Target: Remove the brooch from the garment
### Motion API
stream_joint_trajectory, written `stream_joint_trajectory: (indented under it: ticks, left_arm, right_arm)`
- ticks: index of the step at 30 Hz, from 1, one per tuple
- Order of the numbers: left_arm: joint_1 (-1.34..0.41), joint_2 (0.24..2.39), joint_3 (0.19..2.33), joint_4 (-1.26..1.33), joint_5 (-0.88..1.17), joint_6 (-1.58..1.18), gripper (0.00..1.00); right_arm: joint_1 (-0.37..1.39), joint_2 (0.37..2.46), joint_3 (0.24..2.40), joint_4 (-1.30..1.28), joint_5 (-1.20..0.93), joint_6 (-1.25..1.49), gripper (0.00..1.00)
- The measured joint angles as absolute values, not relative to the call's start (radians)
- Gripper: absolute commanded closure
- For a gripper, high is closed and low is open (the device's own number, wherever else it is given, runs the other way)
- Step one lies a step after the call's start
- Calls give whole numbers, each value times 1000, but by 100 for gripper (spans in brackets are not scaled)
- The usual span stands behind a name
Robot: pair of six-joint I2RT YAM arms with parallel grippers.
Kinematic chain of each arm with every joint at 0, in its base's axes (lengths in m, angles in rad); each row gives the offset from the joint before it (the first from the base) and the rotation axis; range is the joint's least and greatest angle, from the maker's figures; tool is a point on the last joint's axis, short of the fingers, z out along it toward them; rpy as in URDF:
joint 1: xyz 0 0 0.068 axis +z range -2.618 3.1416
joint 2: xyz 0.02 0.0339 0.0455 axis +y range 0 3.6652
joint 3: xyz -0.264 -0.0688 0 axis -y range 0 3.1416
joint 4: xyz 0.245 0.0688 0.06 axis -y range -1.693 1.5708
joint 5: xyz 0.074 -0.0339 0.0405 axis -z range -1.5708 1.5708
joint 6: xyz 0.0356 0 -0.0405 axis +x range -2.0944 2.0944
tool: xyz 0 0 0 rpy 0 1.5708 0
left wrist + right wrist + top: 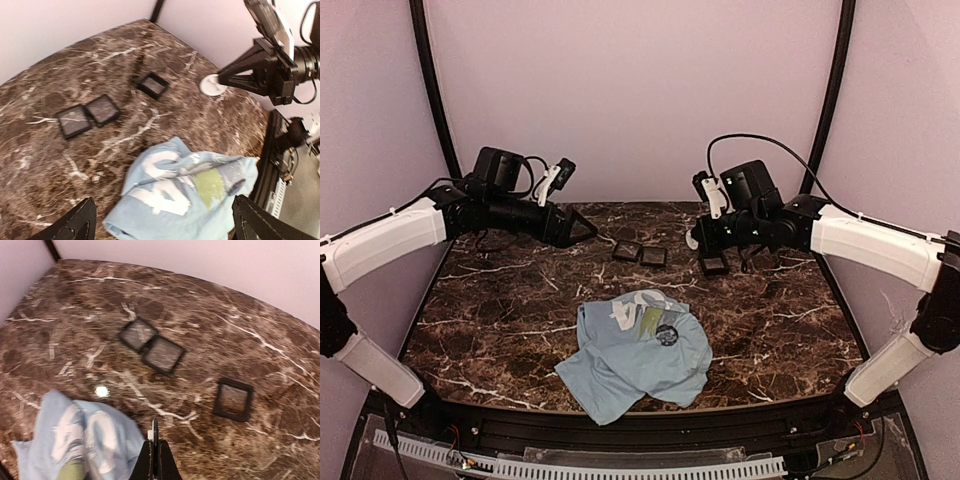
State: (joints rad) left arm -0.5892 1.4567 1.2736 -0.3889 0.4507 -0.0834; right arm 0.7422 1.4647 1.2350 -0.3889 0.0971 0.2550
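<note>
The left hand (585,228) is spread, the right hand (154,450) pressed together. The brooch is already off the shirt (620,372), held in the right hand.

shirt (620,368) light blue, white print | brooch (667,335) white | table (500,300) brown white-veined marble
</note>
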Motion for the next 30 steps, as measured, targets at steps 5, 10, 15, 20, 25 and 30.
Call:
stream_joint_trajectory:
  ticks: [5,10,15,20,25,30]
  left_arm:
    - [-458,1428,1274,-390,344,-120,1]
    - [-384,1423,1274,-391,301,-166,1]
    - [-345,1422,1274,-392,274,-197,1]
    - [-342,1420,1274,-393,266,-208,1]
    - [-342,1419,1274,-393,264,-210,1]
    - [-342,1419,1274,-393,264,-212,1]
  right_arm:
    - [677,1597,1312,-490,313,214,100]
    - [646,1743,1361,-529,433,175,100]
    - [628,1841,1392,-529,494,136,100]
    - [610,1905,1419,-512,525,109,100]
    - [601,1990,1475,-492,548,86,100]
    - [597,2069,1520,-482,574,76,100]
